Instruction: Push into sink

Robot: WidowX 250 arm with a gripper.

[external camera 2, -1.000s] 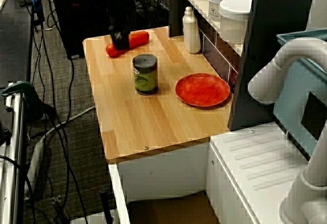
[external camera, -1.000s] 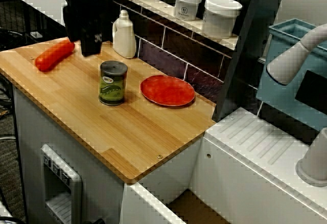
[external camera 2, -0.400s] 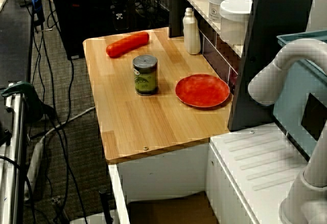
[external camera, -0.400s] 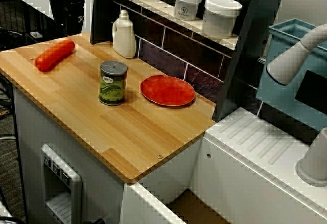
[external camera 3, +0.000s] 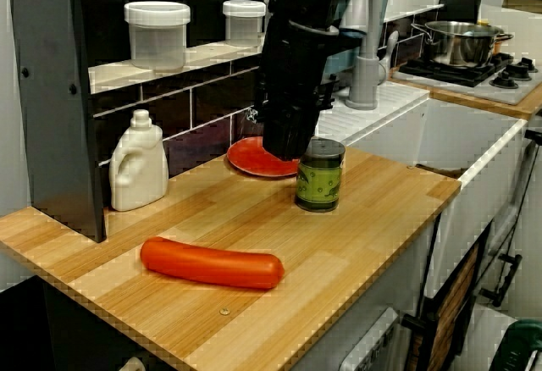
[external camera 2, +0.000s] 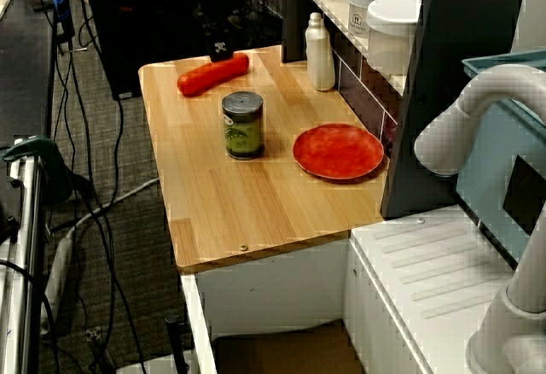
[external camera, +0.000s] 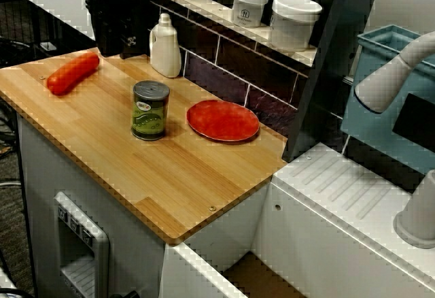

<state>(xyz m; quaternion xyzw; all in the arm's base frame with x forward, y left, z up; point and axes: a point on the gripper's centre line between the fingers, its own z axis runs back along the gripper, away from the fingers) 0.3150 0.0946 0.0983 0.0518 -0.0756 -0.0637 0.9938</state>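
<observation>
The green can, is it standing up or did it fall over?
Standing up. The green can sits on its flat bottom on the wooden counter, lid facing up.

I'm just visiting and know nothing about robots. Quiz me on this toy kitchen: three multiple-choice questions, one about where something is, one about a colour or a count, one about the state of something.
1. Where does the flat round red plate lie?
A. On the wooden counter, near the dark tiled back wall
B. On the shelf
C. In the sink

2. How many white lidded jars stand on the shelf?
A. One
B. Three
C. Four

3. How does the green labelled tin can stand?
A. On its side
B. Upright, with nothing touching it
C. Held in the black robot gripper

Answers:
1 A: the plate rests on the wood close to the tiles.
2 B: three jars sit side by side on the shelf.
3 B: the can stands on its base, and the gripper hangs apart from it, near the long orange-red sausage-shaped toy.
</observation>
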